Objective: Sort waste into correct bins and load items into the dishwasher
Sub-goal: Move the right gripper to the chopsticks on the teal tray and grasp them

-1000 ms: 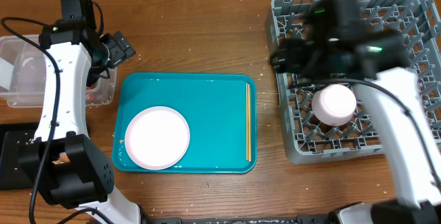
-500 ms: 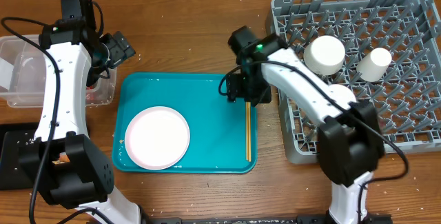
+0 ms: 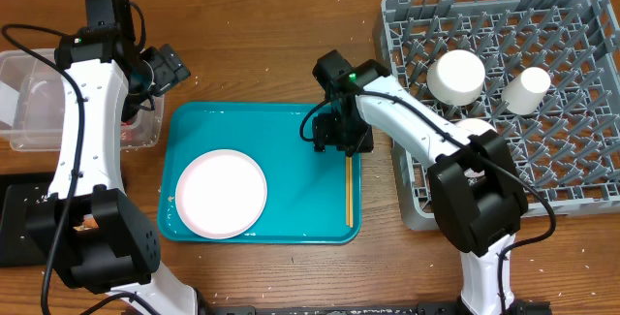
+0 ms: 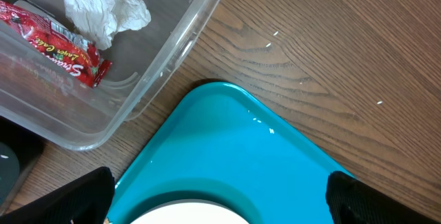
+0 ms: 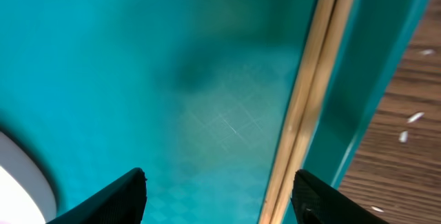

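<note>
The chopsticks lie side by side on the right edge of the teal tray. They are not in the rack yet. The right gripper hangs right over their top end. Its fingers are spread apart. In the wrist view, the chopsticks run between the fingers, close to the right one, and nothing is pinched.

We think the job now is to grab the chopsticks. The sticks are thin and flat on the tray, so they may be hard to pick up. One could slip away from the other.

The plate is also on the teal tray, near the left front corner. It must go to the rack too.

In the rack, we see a bowl and a cup. One more white dish peeks out from behind the right arm.

To the left of the teal tray sits the tub. The wrapper and the paper wad are already inside it. The black tray is at the left edge, mostly hidden by the left arm, so we cannot tell what is in it.

The left gripper hangs near the tub's corner, spread wide and holding nothing.

So most of the job looks done. We think the chopsticks and the plate are what is left.
</note>
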Robot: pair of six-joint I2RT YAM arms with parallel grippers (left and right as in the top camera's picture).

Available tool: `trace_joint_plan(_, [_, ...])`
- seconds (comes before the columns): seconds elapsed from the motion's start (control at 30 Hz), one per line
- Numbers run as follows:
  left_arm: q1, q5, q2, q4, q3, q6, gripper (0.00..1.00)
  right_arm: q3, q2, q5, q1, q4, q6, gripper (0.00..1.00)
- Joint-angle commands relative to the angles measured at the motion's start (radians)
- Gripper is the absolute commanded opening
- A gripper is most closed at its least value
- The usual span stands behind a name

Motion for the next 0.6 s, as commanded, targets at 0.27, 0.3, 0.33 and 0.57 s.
trace_joint_plan(0.27, [0.003,-0.013,0.002,0.0,0.018,0.004,1.0,-0.034,0.011,0.013,0.005,0.044,0.006,0.7])
trace_joint_plan(0.3, [0.003,-0.013,0.002,0.0,0.018,0.004,1.0,-0.047,0.011,0.013,0.005,0.055,0.007,0.7])
trace_joint_plan(0.33, [0.003,-0.013,0.002,0.0,0.018,0.004,1.0,-0.061,0.011,0.012,0.005,0.067,0.007,0.7])
trace_joint_plan(0.57, [0.003,-0.013,0.002,0.0,0.018,0.004,1.0,-0.089,0.011,0.012,0.005,0.089,0.007,0.7])
